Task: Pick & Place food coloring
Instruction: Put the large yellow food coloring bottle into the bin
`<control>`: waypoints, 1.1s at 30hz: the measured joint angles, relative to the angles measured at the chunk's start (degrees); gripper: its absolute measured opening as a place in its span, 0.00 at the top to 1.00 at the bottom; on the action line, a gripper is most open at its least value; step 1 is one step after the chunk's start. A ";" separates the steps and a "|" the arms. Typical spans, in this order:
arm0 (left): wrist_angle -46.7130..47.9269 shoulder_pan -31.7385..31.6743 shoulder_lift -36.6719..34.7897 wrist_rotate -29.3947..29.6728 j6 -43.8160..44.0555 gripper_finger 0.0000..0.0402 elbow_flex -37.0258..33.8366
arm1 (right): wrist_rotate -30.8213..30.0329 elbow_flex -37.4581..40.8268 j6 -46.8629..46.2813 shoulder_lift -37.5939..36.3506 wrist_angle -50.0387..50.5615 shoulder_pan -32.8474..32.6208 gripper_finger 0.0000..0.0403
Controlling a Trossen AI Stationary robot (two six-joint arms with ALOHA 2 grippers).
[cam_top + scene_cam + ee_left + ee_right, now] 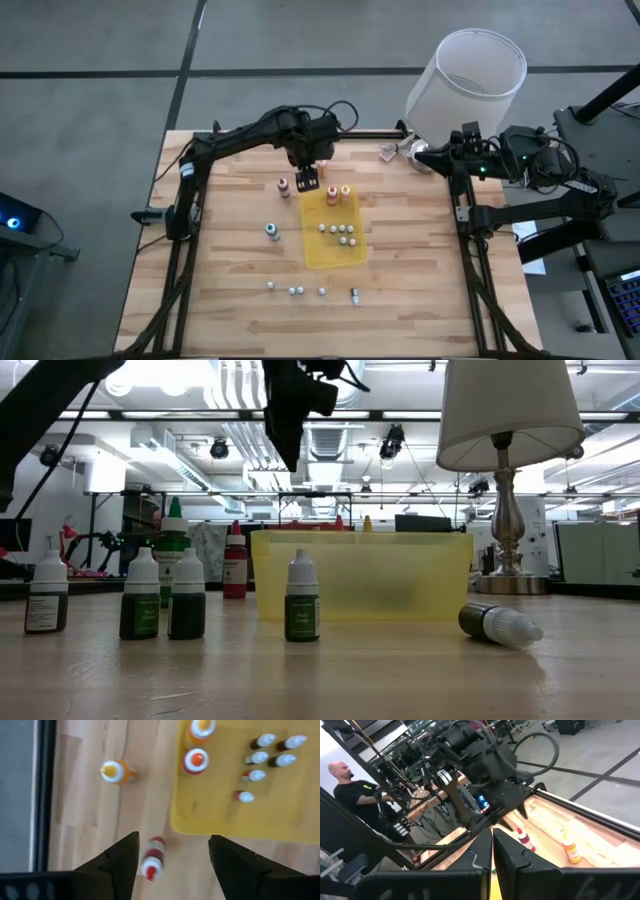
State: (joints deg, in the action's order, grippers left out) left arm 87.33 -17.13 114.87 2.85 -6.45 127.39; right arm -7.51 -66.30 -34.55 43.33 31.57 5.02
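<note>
left wrist view alone shows red bottle (pixel 152 860) between pincer (pixel 172 857) fingers.

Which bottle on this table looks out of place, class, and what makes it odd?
One small bottle lies tipped on its side on the wooden table, in front of the yellow tray near the table's front edge. The other bottles in its row stand upright. Nothing looks spilled.

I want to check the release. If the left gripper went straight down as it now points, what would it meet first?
Probably the back left corner of the yellow tray: the red bottle stands on the table to the left of the gripper, just beside the yellow tray. Depth is unclear, so the height above it is uncertain.
</note>
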 joint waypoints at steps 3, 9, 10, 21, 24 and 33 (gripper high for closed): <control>-2.81 -1.69 0.00 -0.24 -3.63 0.47 -1.56 | -0.07 0.00 -1.52 0.00 0.00 0.00 0.98; -7.87 -3.50 0.00 1.49 -9.04 0.47 -5.80 | -0.11 0.00 -5.72 0.00 -0.02 0.02 0.98; -7.84 -3.63 0.00 2.58 -9.54 0.47 -6.43 | -0.15 0.00 -5.83 0.00 -0.01 0.01 0.98; -15.33 -4.09 0.09 4.49 -11.23 0.47 -14.79 | -3.08 0.00 -5.33 1.07 -0.02 0.01 0.98; -18.11 -4.64 0.09 -0.84 -9.21 0.47 -16.13 | -3.08 0.00 -4.17 1.19 0.01 0.02 0.98; -23.18 -8.02 0.11 -6.00 -5.16 0.47 -15.81 | -3.04 0.00 -2.67 1.51 1.56 0.02 0.98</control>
State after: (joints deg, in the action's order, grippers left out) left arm 64.15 -25.14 114.98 -3.15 -11.61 111.59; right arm -10.55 -66.30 -37.22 44.84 33.13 5.04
